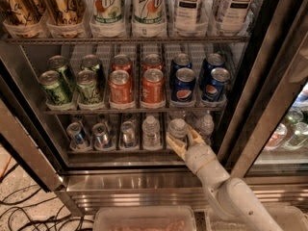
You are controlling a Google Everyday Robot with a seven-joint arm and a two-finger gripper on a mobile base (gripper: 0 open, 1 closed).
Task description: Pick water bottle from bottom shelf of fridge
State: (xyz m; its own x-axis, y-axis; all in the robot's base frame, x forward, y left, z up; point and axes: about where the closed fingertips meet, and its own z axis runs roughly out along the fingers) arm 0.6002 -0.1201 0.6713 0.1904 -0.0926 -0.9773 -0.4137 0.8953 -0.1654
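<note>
It looked like a shop or office pantry: a commercial glass-door fridge [144,189] held neat lanes of soda cans [120,86] and tea bottles [188,6], with the gripper [184,139] toward the right of the bottom shelf [120,151].

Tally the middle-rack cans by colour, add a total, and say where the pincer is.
Green cans: 4
Orange cans: 4
Blue cans: 4
Total: 12
Pincer: at the bottom shelf, at a water bottle.
</note>
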